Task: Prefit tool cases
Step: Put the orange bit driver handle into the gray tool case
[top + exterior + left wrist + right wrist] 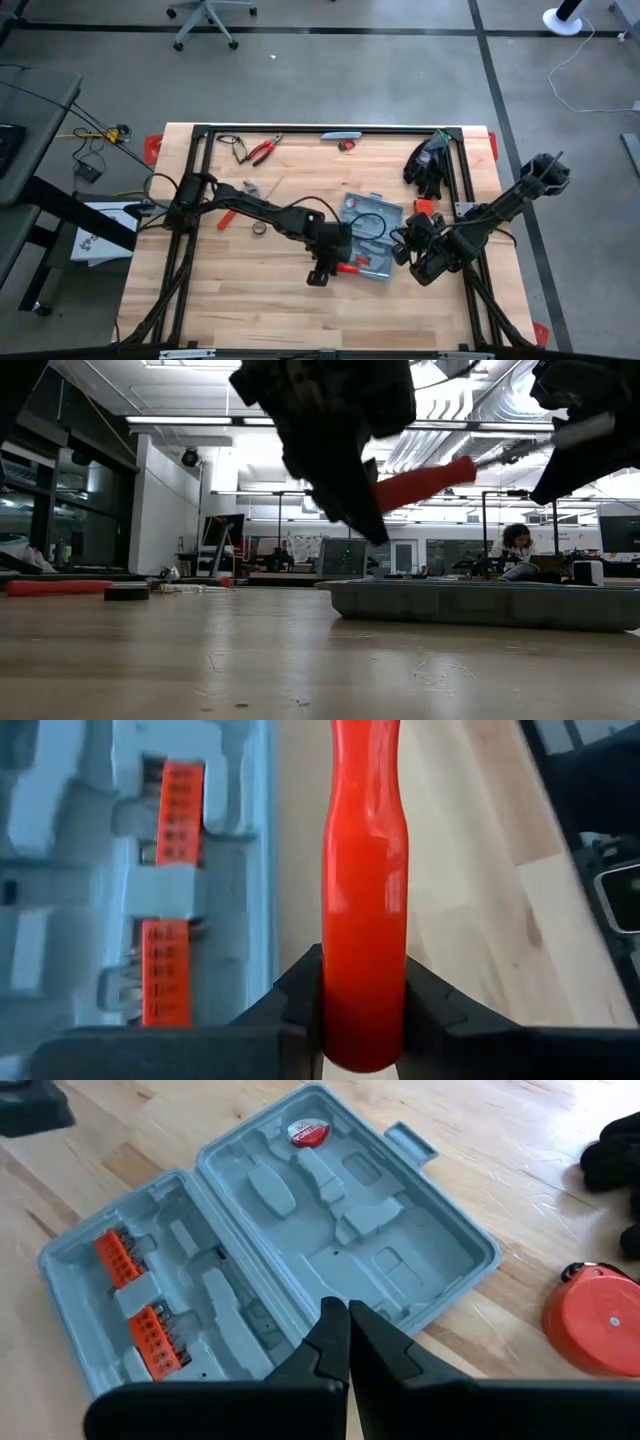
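Red-handled tool (pixel 364 920) clamped in left claw (pixel 322 272) beside open grey-blue plastic case (pixel 280 1250) on wooden tabletop (pixel 240 310), right claw (pixel 348 1342) clenched empty above.

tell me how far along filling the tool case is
Early on. Done: the grey-blue plastic clamshell case lies open on the wooden table, with two orange bit strips seated in one half. In hand: the left hand grips a red-handled tool above the case's edge. The shut right hand hovers over it, holding nothing. Left: most moulded slots are empty, and red-handled pliers lie loose.
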Tool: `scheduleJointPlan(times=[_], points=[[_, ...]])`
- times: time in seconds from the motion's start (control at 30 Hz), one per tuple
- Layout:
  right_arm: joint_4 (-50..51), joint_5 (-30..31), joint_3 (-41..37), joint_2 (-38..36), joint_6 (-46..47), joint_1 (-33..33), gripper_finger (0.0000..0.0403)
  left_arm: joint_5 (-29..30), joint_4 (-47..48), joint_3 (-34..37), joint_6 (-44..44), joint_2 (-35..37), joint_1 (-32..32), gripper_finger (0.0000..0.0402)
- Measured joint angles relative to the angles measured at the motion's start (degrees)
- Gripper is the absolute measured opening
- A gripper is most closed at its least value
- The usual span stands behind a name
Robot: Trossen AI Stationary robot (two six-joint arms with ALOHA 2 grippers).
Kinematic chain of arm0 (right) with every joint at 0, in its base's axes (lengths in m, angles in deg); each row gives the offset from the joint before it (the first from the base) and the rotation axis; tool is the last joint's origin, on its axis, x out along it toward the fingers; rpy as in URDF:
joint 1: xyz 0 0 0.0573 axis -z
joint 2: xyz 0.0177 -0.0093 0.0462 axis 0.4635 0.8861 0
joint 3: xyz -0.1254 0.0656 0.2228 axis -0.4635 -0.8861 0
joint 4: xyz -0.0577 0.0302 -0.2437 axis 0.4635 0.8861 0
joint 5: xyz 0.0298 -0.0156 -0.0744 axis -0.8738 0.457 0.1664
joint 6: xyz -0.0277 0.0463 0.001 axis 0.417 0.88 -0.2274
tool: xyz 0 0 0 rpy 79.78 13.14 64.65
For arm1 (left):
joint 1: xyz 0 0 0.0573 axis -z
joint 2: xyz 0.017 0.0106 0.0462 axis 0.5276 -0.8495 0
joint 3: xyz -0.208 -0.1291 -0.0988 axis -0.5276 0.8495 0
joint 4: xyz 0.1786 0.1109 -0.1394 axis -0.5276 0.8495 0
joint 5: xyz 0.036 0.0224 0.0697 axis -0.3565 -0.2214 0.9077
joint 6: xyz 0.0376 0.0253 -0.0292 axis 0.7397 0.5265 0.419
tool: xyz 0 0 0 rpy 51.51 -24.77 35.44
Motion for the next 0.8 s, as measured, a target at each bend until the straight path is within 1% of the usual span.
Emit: scheduleJointPlan(times=[0.07,0.17,0.33,0.5,0.63,0.7,0.8], points=[[-0.13,0.04,0.00,0.60,0.00,0.00,0.0000,0.59,-0.07,0.04,-0.05,0.00,-0.29,0.0063],[-0.91,0.06,0.00,2.22,0.00,0.02,0.0000,3.51,-1.44,-0.09,0.32,0.13,-0.62,0.0063],[-3.87,-0.94,0.00,5.62,0.02,0.00,0.0000,3.15,-2.47,-0.07,0.02,-0.57,-0.66,0.0063],[-6.32,-1.21,0.00,6.02,0.01,-0.11,0.0000,2.12,-2.40,0.02,-0.70,-1.51,-0.52,0.0063],[-6.51,-1.61,0.00,6.02,0.00,-0.11,0.0000,2.25,-2.87,0.00,-0.24,-1.77,-0.53,0.0079],[-6.50,-1.73,0.00,6.01,0.01,-0.14,0.0000,3.24,-2.77,0.00,-0.20,-1.79,-0.57,0.0087],[-6.58,-2.12,0.00,6.00,0.02,-0.19,0.0000,3.63,-2.57,0.00,-0.08,-1.79,-0.63,0.0089]])
